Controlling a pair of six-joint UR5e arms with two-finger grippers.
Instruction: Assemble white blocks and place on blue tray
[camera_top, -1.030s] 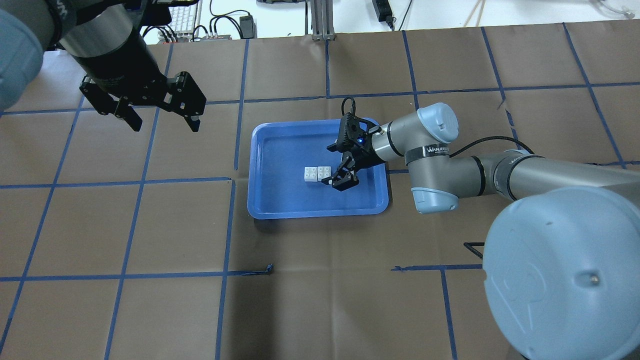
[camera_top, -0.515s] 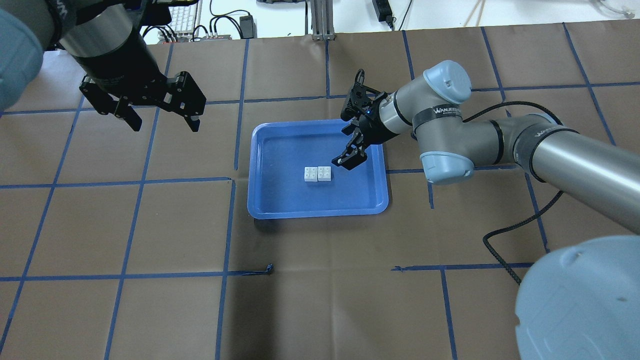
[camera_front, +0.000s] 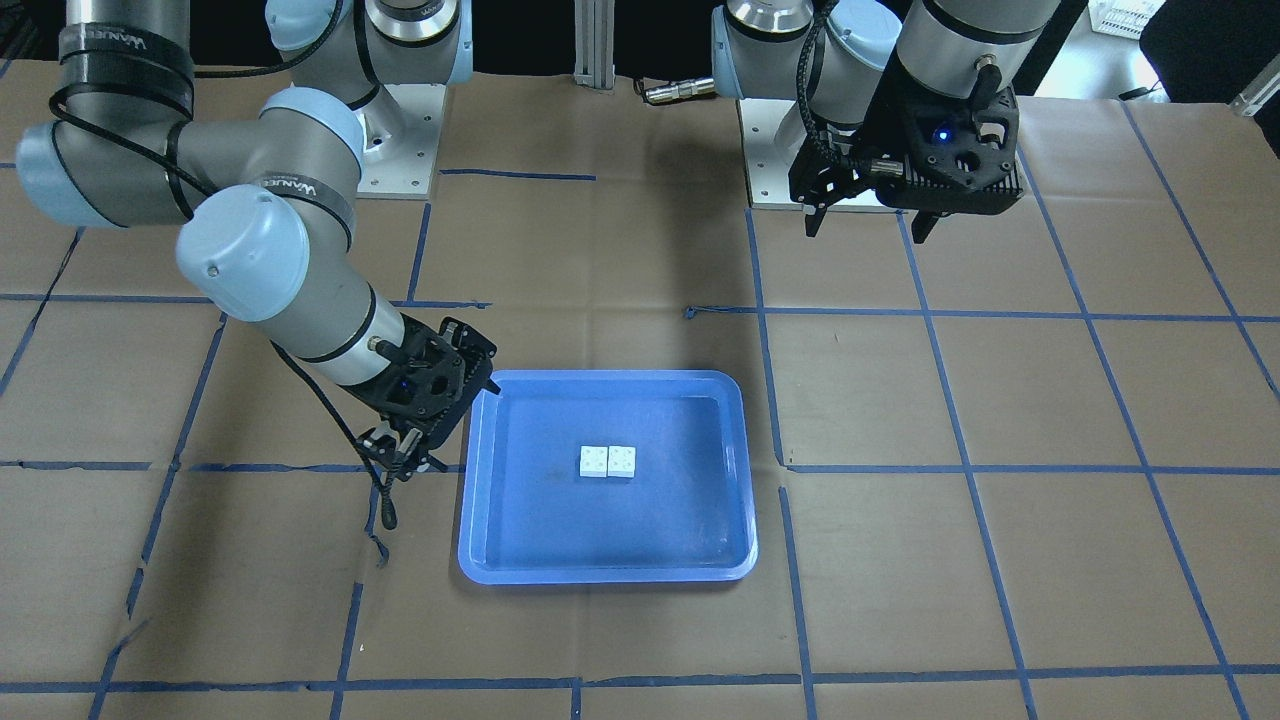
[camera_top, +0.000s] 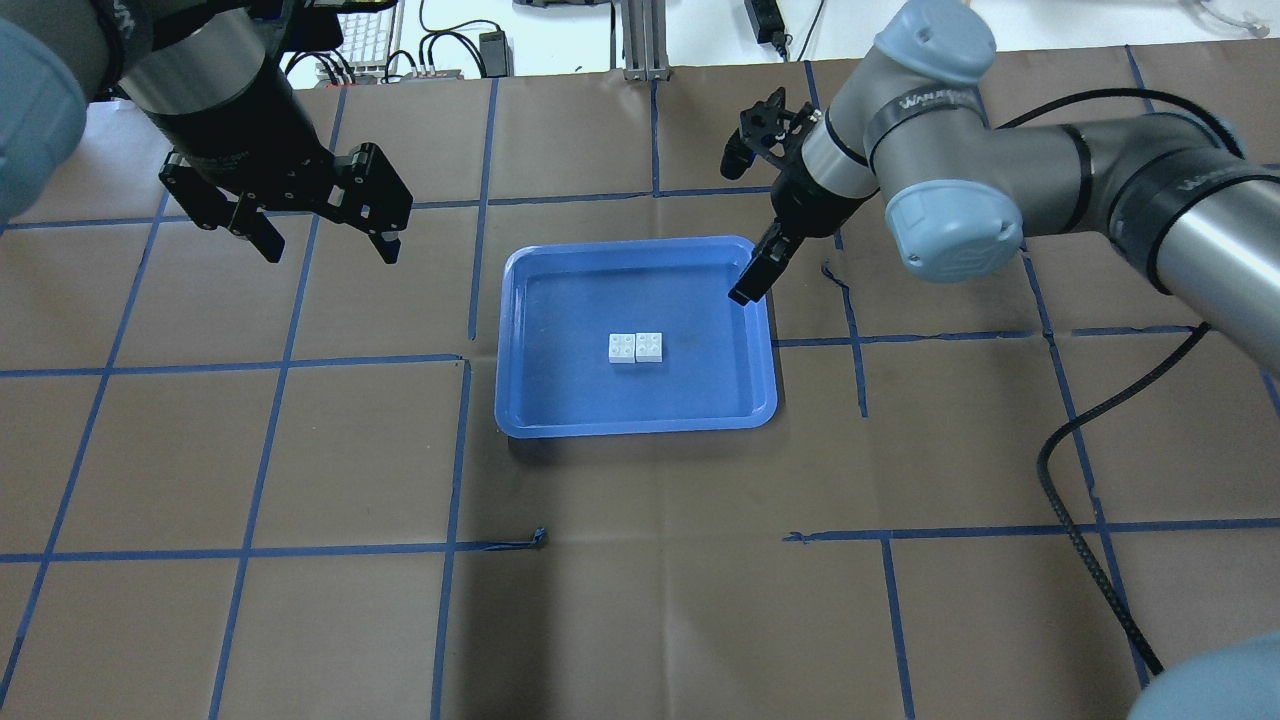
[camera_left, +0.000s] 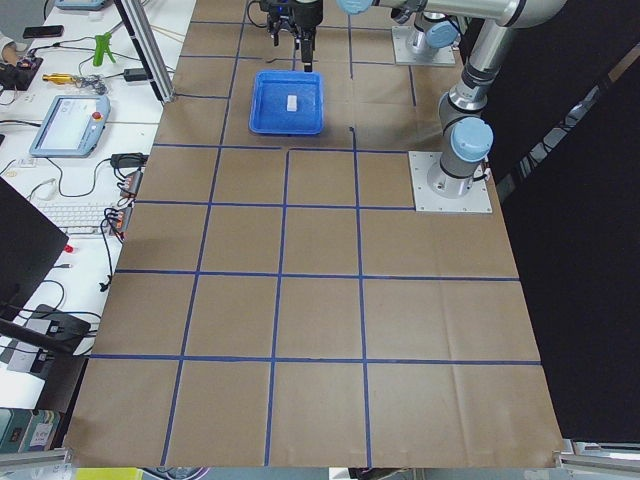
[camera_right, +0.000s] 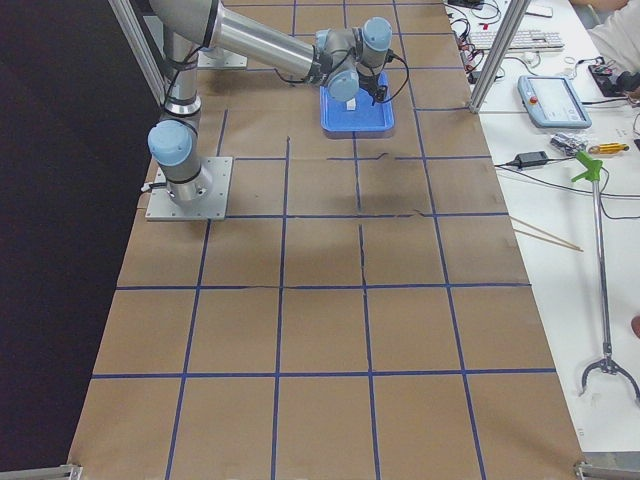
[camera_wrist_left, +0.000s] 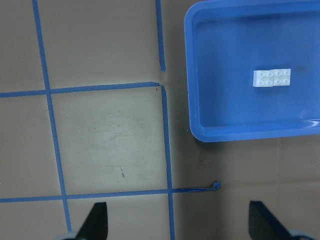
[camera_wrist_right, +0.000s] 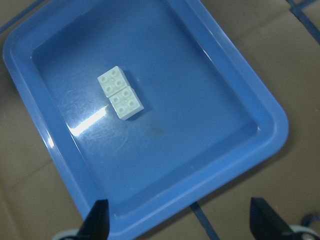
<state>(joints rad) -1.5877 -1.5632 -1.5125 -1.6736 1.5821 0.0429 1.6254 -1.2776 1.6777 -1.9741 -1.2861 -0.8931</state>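
The two white blocks (camera_top: 636, 347) sit joined side by side, studs up, near the middle of the blue tray (camera_top: 506, 340). They also show in the front view (camera_front: 607, 461), the left wrist view (camera_wrist_left: 271, 78) and the right wrist view (camera_wrist_right: 120, 93). My right gripper (camera_top: 745, 290) is open and empty, raised over the tray's far right corner, clear of the blocks. My left gripper (camera_top: 328, 250) is open and empty, hanging high over the table left of the tray. The tray rim shows in both wrist views (camera_wrist_left: 189, 75) (camera_wrist_right: 270, 115).
Brown paper with a blue tape grid covers the table. The right arm's black cable (camera_top: 1060, 470) loops over the table at the right. A loose curl of tape (camera_top: 538, 538) lies in front of the tray. The arm bases (camera_front: 400, 150) stand at the robot's side.
My right gripper has drawn back from right beside the blocks, rising toward the tray's far right corner. The blocks stayed where they were. The left arm has not moved.
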